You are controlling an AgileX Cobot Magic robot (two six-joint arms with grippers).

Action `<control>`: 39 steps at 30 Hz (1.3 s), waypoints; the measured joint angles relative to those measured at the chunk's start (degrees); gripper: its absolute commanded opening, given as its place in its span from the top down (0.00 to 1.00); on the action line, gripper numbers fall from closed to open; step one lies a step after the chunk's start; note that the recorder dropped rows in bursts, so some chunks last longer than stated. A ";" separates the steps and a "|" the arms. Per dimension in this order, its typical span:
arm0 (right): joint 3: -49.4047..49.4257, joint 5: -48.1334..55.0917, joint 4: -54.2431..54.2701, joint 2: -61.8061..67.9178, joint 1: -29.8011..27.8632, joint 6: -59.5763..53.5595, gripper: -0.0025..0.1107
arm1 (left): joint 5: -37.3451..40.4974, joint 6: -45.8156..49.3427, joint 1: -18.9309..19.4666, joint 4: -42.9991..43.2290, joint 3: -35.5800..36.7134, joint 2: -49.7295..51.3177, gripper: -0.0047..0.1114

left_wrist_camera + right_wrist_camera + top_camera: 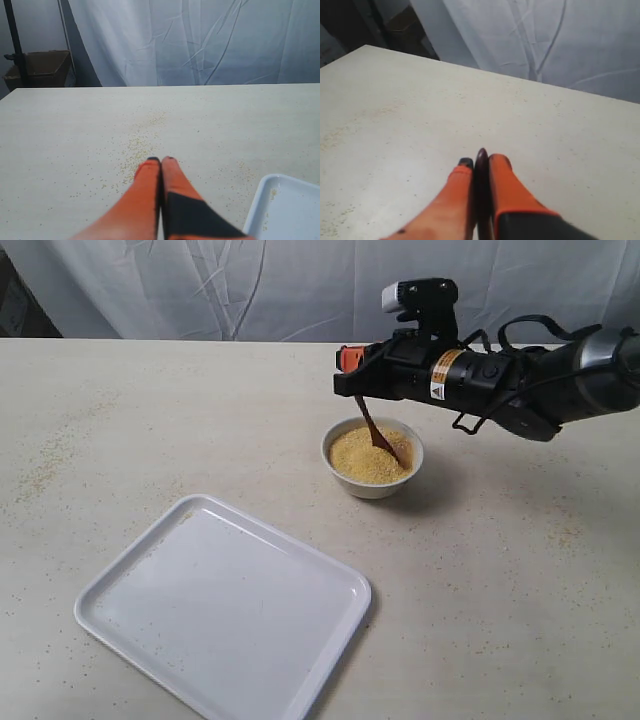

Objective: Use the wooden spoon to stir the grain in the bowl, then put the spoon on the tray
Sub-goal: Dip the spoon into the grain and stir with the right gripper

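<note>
Pale bench (pixel 520 590) carries the bowl (pixel 372 490), filled with grain (pixel 355 455). The wooden spoon (pixel 375 435) stands tilted in it, handle pinched in the right gripper's (pixel 481 161) closed jaws. The tray (pixel 220 610) lies near the bowl. Only the left wrist view shows the left gripper (pixel 160 161), jaws pressed together on nothing, over scattered grains (pixel 135 150). A white curtain (pixel 250 290) hangs behind.

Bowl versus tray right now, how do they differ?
The bowl is small, round and deep; the tray is large, flat and rectangular. The bowl is full of grain with the spoon dipped into it; the tray has no spoon on it. Both are white and sit on the table.
</note>
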 measured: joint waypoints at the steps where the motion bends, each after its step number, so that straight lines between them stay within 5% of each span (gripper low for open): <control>1: 0.00 -0.41 -0.31 -0.68 0.24 0.00 0.98 | 0.00 0.00 0.00 0.00 0.00 0.00 0.96; 13: 0.00 5.59 5.14 -4.30 0.37 -11.30 0.98 | 0.00 0.00 0.00 0.00 0.00 0.00 0.96; 32: 0.00 1.41 2.71 -1.59 5.75 -6.53 0.98 | 0.00 0.00 0.00 0.00 0.00 0.00 0.96; 39: 0.00 3.52 11.72 -0.92 5.28 -14.75 0.98 | 0.00 0.00 0.00 0.00 0.00 0.00 0.96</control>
